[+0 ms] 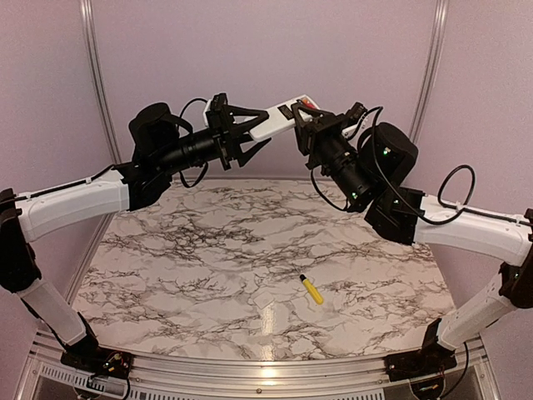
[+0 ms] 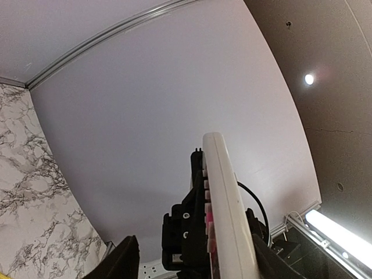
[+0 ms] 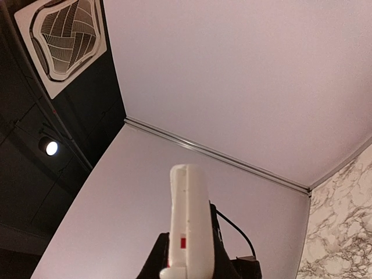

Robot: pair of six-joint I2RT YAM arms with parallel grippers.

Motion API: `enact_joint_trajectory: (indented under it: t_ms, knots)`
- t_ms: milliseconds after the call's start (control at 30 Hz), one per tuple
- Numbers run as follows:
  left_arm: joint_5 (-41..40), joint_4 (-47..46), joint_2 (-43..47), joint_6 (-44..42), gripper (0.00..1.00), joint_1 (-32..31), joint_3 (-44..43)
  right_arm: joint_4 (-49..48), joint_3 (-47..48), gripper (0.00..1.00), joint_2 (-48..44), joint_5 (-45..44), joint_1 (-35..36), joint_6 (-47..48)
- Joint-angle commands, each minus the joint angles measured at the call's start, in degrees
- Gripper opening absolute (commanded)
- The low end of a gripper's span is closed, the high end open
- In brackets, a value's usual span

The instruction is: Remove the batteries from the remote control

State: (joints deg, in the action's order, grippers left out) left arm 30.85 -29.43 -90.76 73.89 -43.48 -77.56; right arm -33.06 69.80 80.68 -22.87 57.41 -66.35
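Observation:
The white remote control (image 1: 279,122) is held high in the air between both arms, in front of the back wall. My right gripper (image 1: 301,125) is shut on its right end; in the right wrist view the remote (image 3: 189,203) stands edge-on between the dark fingers (image 3: 158,258). My left gripper (image 1: 252,132) is open around the remote's left end. In the left wrist view the remote (image 2: 224,192) lies against one finger (image 2: 272,263), with a gap to the other (image 2: 123,260). Red and white buttons (image 2: 207,224) show along its face. The batteries are hidden.
A yellow marker (image 1: 311,289) lies on the marble table (image 1: 208,250), right of centre and toward the near edge. Both arms reach up from the near corners, and the back wall stands close behind the grippers.

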Motion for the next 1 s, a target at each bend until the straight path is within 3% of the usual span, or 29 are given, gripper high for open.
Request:
enact_joint_trajectory:
  t_ms: [0,567,667,833,967]
  knots:
    - [-0.4,1.8,-1.4,-1.6,0.63,-1.1,-2.0,-3.9,0.6,0.00,0.6,-2.5,1.6,1.9]
    - [0.4,0.7,-2.2,-2.1,0.55,-1.9,-2.2,-5.7,-0.9,0.00,0.9,-3.2,2.6,2.1]
    - [0.3,0.4,-1.7,-2.1,0.45,-1.8,-1.1,-5.7,-1.9,0.00,0.5,-3.4,2.6,1.8]
    - [0.6,0.4,-1.5,-2.0,0.13,-1.8,-0.1,-5.5,-3.1,0.00,0.1,-3.8,2.6,1.5]
    - [0.8,0.9,-1.1,-2.0,0.01,-1.8,0.6,-3.8,-3.6,0.04,-0.3,-3.7,2.6,1.8]
